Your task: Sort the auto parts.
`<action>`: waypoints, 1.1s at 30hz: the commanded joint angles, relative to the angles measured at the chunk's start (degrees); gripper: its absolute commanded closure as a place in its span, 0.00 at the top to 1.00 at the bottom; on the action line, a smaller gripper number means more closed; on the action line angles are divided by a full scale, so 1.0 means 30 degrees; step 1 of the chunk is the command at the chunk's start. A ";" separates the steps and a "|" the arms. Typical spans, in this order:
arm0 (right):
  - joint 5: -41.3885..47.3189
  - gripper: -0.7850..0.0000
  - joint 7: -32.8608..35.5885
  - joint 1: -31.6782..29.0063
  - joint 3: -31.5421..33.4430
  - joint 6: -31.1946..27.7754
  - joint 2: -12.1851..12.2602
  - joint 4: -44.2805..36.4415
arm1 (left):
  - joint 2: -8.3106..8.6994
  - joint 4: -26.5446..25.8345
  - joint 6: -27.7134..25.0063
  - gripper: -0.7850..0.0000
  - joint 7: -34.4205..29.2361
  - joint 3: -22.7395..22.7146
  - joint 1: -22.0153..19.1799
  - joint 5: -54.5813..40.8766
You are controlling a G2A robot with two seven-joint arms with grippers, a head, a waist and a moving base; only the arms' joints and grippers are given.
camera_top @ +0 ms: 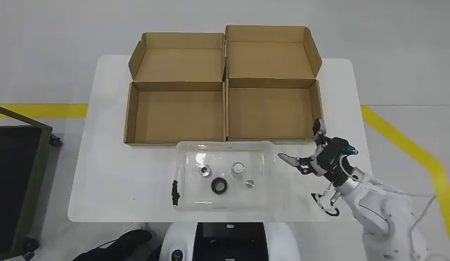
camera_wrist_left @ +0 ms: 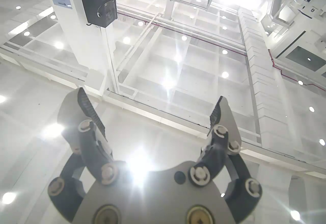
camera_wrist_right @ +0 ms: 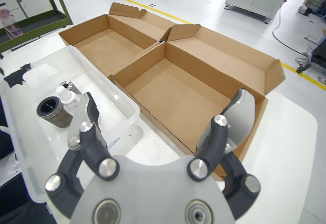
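Parts for sorting lie in a clear plastic bin (camera_top: 264, 194) (camera_wrist_right: 122, 105) at the near edge of the white table (camera_top: 105, 155): a dark cylindrical bushing (camera_top: 220, 186) (camera_wrist_right: 51, 111), a small white capped piece (camera_top: 238, 168) (camera_wrist_right: 67, 96) and two small metal pieces (camera_top: 249, 183) (camera_top: 204, 169), all apart from one another. Black tape (camera_top: 174, 193) (camera_wrist_right: 16, 76) marks the bin's left end. A small sticker with blue print (camera_wrist_right: 114, 141) sits on the bin's wall by the right wrist camera, its writing too small to read.

Beyond the bin stand two cardboard boxes side by side and touching, the left box (camera_top: 176, 113) (camera_wrist_right: 107, 44) and the right box (camera_top: 271, 110) (camera_wrist_right: 175, 90), lids folded back, with no writing to be seen on them.

The right gripper (camera_top: 302, 143) (camera_wrist_right: 165, 96) hovers just past the bin's right end, near the right box's front corner, jaws spread wide and holding nothing. The left gripper (camera_wrist_left: 150, 96) points up at the ceiling, jaws likewise wide apart with nothing between them
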 commanded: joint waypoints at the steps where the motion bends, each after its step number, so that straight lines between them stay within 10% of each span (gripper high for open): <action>1: 0.0425 1.00 0.0690 0.0473 -0.0424 -0.0108 0.0020 0.0089 | 0.0000 0.0000 0.0000 1.00 0.0000 0.0000 0.0000 0.0000; 14: 0.2942 1.00 0.4636 0.2391 -0.3010 -0.2444 0.0321 -0.0255 | 0.0000 0.0000 0.0000 1.00 0.0000 0.0000 0.0000 0.0000; 33: -0.2777 1.00 0.4056 0.2992 -0.6521 -0.3788 0.0679 -0.0010 | 0.0000 0.0000 0.0000 1.00 0.0000 0.0000 0.0000 0.0000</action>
